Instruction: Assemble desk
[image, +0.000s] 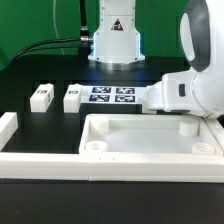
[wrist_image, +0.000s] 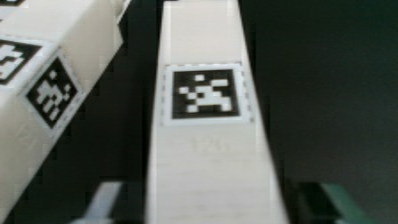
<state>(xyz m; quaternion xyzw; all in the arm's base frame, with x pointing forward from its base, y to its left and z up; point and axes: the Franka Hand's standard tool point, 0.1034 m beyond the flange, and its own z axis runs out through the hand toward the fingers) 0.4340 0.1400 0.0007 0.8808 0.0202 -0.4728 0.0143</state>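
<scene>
The desk top (image: 150, 140), a white tray-like slab with a raised rim, lies at the front of the exterior view. Two short white tagged legs (image: 41, 96) (image: 72, 97) lie behind it on the exterior view's left. My arm comes down on the exterior view's right, behind the slab, and its white hand (image: 172, 93) hides the fingers there. In the wrist view my gripper (wrist_image: 222, 198) is open. Its fingers (wrist_image: 107, 203) straddle a white tagged leg (wrist_image: 210, 100) with a gap on each side. Another tagged leg (wrist_image: 45, 70) lies close beside it.
The marker board (image: 112, 96) lies flat behind the slab, in front of the robot base (image: 112, 45). White border rails run along the front (image: 45, 160) and the exterior view's left (image: 8, 128). The table is black.
</scene>
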